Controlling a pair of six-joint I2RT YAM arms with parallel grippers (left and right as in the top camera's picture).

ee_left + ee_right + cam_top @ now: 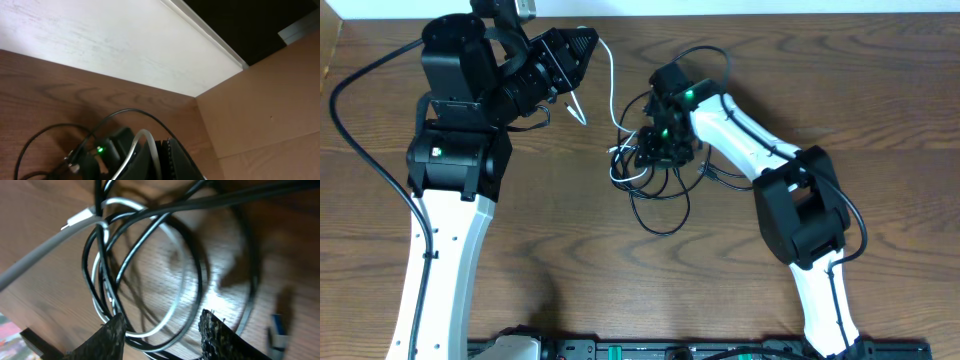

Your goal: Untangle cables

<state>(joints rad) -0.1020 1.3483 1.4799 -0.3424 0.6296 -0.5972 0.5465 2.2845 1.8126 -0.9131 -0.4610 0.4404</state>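
Observation:
The white cable [612,90] runs from my left gripper [582,45] down into the tangle mid-table, and its free end hangs below the jaws. The black cable [655,225] lies in loose loops, wound together with the white loops. In the left wrist view my left gripper [162,146] is shut on the white cable [141,134], held above the table. My right gripper [658,150] sits on the tangle. In the right wrist view it [162,337] is open, with loops of black cable [197,275] and white cable [175,305] between its fingers.
The left arm's thick black cord [360,130] curves along the table's left side. A cardboard panel [265,100] and a white wall [100,45] stand beyond the table's far edge. A small blue and white piece [280,330] lies near the right gripper.

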